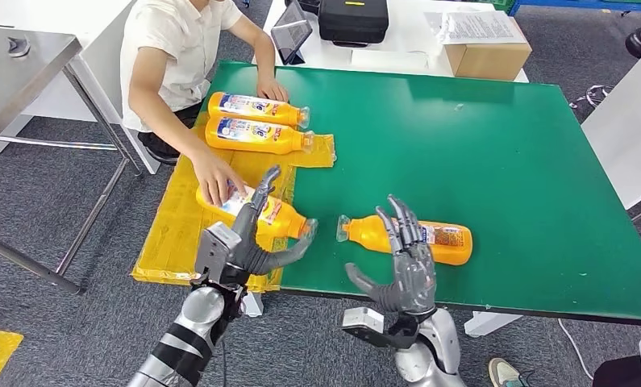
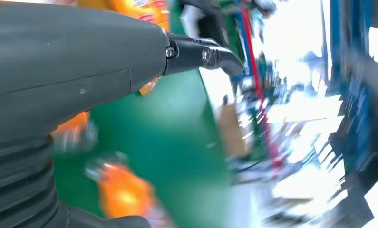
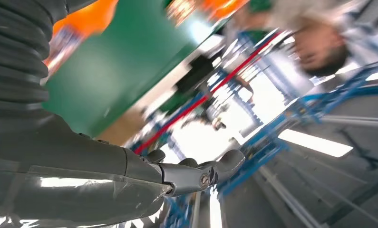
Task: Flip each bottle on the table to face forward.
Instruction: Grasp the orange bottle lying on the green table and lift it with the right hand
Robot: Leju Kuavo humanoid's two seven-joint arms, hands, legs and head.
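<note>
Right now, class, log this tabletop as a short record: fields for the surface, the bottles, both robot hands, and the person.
surface: green table, yellow sheet over its left edge
bottles: four orange, all lying on their sides
bottles on sheet: far pair side by side; near-left bottle
bottle on bare green: near-right bottle, cap pointing left
left hand: fingers spread, holding nothing, over the near-left bottle
right hand: fingers spread, holding nothing, in front of the near-right bottle
person: seated at far left, one hand on the near-left bottle

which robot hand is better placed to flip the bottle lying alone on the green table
Probably the right robot hand: it hovers open just in front of that bottle. The left robot hand is over another bottle that a person is touching.
</note>
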